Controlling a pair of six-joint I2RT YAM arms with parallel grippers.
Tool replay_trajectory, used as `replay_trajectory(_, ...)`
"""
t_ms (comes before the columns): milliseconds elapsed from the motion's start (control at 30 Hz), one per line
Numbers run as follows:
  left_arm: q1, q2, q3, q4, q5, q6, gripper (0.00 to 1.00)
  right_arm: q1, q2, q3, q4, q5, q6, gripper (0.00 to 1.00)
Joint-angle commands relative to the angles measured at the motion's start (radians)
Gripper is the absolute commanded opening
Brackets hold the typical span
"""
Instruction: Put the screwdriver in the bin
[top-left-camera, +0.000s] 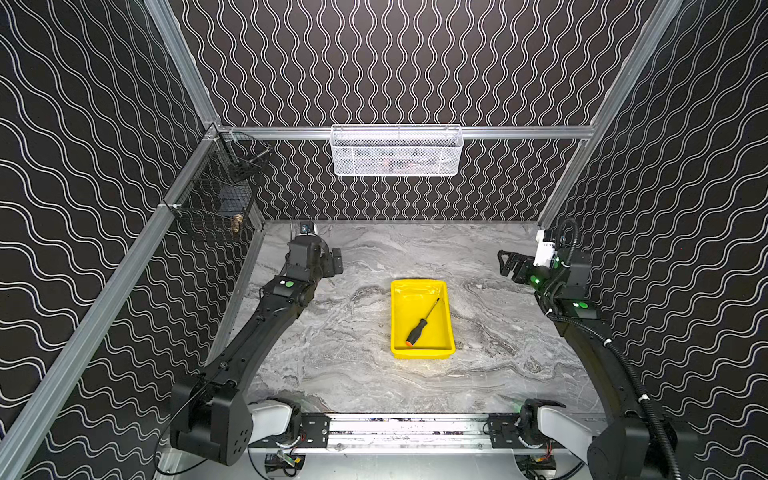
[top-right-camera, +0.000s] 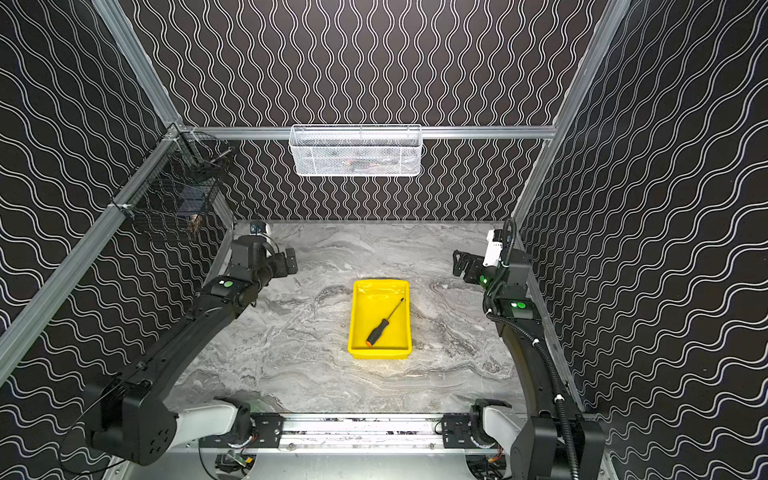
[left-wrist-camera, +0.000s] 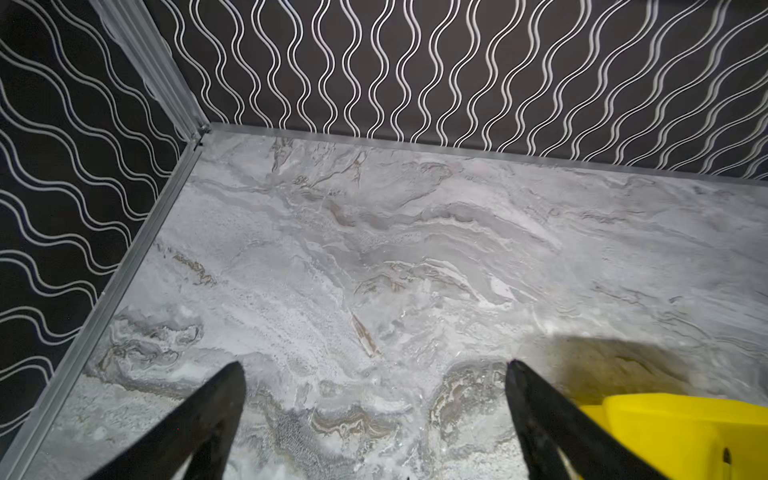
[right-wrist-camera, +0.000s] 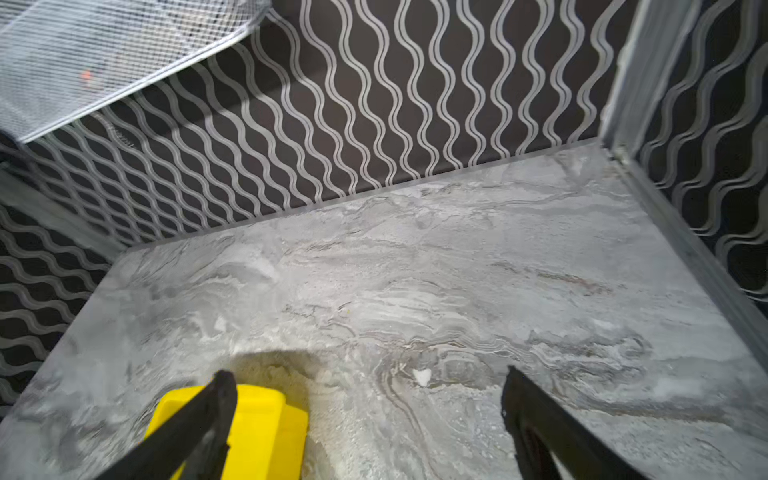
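The screwdriver, black-handled with an orange end cap, lies diagonally inside the yellow bin in both top views, cap toward the near left corner. The bin stands mid-table. My left gripper hangs at the far left, well away from the bin, open with bare table between its fingers. At the far right my right gripper is open too and empty. A corner of the bin shows in each wrist view.
A white mesh basket hangs on the back wall rail. A black wire basket hangs on the left wall. Patterned walls close in the grey marble table on three sides.
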Motion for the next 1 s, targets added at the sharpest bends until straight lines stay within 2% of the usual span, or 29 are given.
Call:
replay_trajectory(0,0.005,-0.017,-0.062,0.079,-0.154,-0.028,0.99,0.0,-0.037,-0.028,0.073,0.096,0.026,0.99)
replay_trajectory(67,0.008,-0.037,-0.105,0.107,-0.215,-0.019,0.99,0.0,-0.055,-0.053,0.091,0.158,0.015,1.0)
replay_trajectory(133,0.01,-0.051,-0.147,0.152,-0.23,0.022,0.99,0.0,-0.06,-0.065,0.1,0.193,0.002,1.0)
replay_trajectory(233,0.014,-0.063,-0.205,0.22,-0.283,0.029,0.99,0.0,-0.061,-0.066,0.095,0.176,-0.042,0.99)
replay_trajectory(267,0.017,-0.064,-0.232,0.262,-0.279,0.065,0.99,0.0,-0.056,-0.075,0.104,0.169,-0.072,1.0)
replay_trajectory(367,0.019,-0.06,-0.308,0.395,-0.264,0.177,0.99,0.0,-0.042,-0.162,0.264,0.168,-0.137,1.0)
replay_trajectory(433,0.021,-0.051,-0.356,0.458,-0.295,0.193,0.99,0.0,-0.032,-0.242,0.404,0.131,-0.2,0.99)
replay_trajectory(500,0.022,-0.038,-0.406,0.55,-0.31,0.203,0.99,0.0,-0.019,-0.293,0.475,0.109,-0.206,0.99)
replay_trajectory(633,0.023,-0.02,-0.531,0.777,-0.279,0.312,0.99,0.0,0.049,-0.35,0.567,0.087,-0.245,1.0)
replay_trajectory(733,0.032,0.002,-0.595,0.908,-0.251,0.329,0.99,0.0,0.085,-0.358,0.578,0.079,-0.247,1.0)
replay_trajectory(867,0.042,0.039,-0.594,0.904,-0.172,0.347,0.99,0.0,0.112,-0.38,0.625,0.126,-0.233,0.99)
replay_trajectory(967,0.054,0.091,-0.619,0.992,-0.151,0.352,0.99,0.0,0.126,-0.422,0.707,0.126,-0.239,0.99)
